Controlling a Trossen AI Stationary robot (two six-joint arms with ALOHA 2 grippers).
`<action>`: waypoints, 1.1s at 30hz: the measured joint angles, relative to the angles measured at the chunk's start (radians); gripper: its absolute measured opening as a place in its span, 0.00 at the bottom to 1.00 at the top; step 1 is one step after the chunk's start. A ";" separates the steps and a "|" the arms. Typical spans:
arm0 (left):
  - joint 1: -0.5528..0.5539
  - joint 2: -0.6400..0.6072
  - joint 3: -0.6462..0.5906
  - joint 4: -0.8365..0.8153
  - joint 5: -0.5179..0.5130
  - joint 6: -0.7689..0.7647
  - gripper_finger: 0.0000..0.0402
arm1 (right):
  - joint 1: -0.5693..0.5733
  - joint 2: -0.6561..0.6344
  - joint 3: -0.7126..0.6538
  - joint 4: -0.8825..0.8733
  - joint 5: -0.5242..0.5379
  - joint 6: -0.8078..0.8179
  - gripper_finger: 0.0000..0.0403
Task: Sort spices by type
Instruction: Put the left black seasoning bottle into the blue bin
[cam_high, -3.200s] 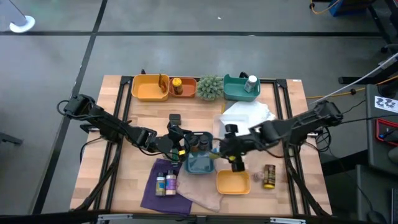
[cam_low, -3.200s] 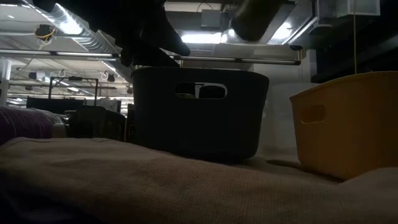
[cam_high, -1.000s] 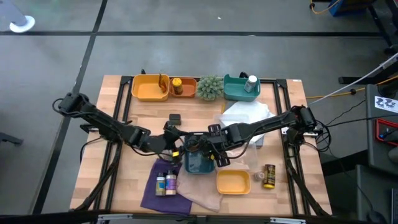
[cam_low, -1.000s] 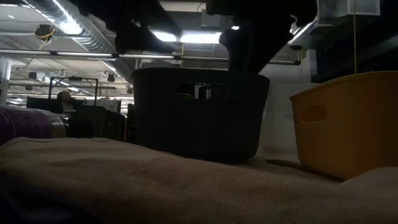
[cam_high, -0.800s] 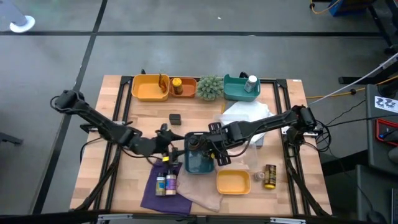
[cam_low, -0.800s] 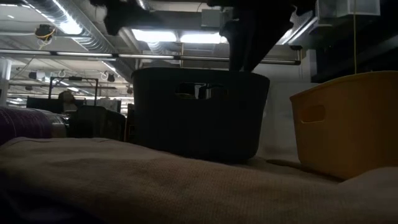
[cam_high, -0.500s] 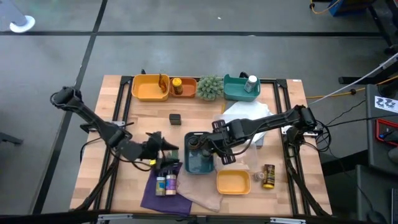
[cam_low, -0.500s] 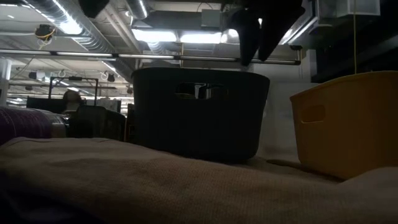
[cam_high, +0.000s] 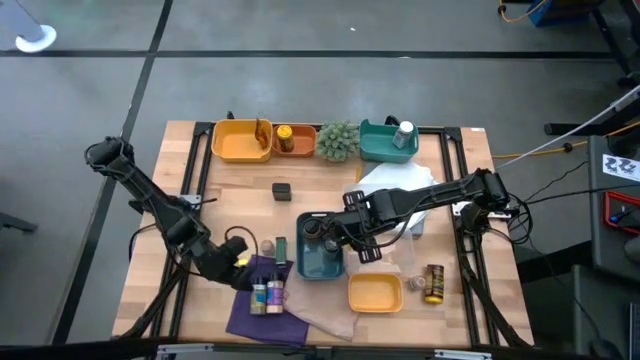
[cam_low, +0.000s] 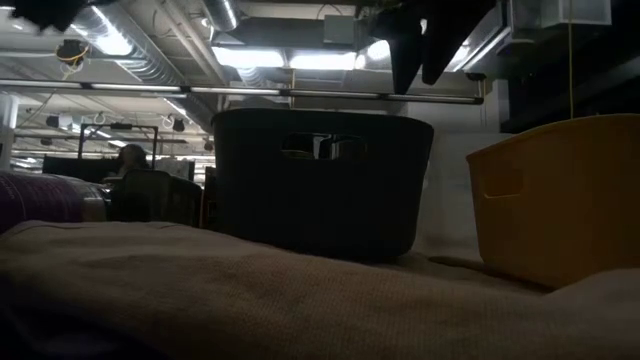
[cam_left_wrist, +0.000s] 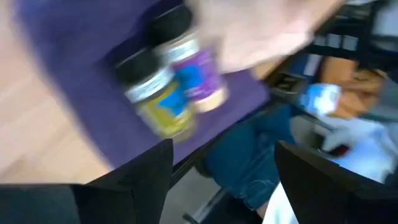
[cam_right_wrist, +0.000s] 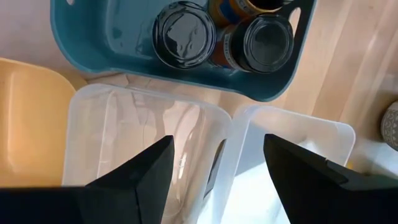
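Since half a second ago, left gripper (cam_high: 243, 257) has swung further away from the blue bin (cam_high: 320, 262), now over the near-left part of the table (cam_high: 300, 210) at the edge of the purple cloth (cam_high: 245, 305). Fingers spread wide, nothing between them. Its wrist view looks down on two dark-lidded jars (cam_left_wrist: 168, 87) standing side by side on that cloth, one yellow, one with a purple label; blurred.

Right gripper (cam_high: 357, 243) hangs above the blue bin's right side, fingers apart and empty. Under it, right wrist view: two dark-lidded jars (cam_right_wrist: 225, 40) upright inside the bin, touching, a third orange one partly seen behind. Clear plastic tubs (cam_right_wrist: 186, 155) lie just beside the bin.

Elsewhere: a small yellow tray (cam_high: 375, 292) near the bin; a lone labelled jar (cam_high: 432, 283) to its right. Along the far edge, a yellow tray (cam_high: 241, 141), an orange tray holding a jar (cam_high: 285, 137), a green spiky plant (cam_high: 339, 140), a teal tray with a white bottle (cam_high: 404, 132).
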 joint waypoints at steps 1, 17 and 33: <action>-0.007 0.006 0.000 -0.024 0.009 -0.046 0.65 | 0.000 0.000 0.000 0.000 0.000 0.000 0.62; -0.026 0.240 0.000 0.024 0.012 -0.206 0.65 | 0.000 0.000 0.000 -0.080 0.058 0.001 0.62; -0.021 0.377 0.000 0.124 -0.027 -0.188 0.65 | 0.000 -0.001 0.000 -0.078 0.062 0.003 0.62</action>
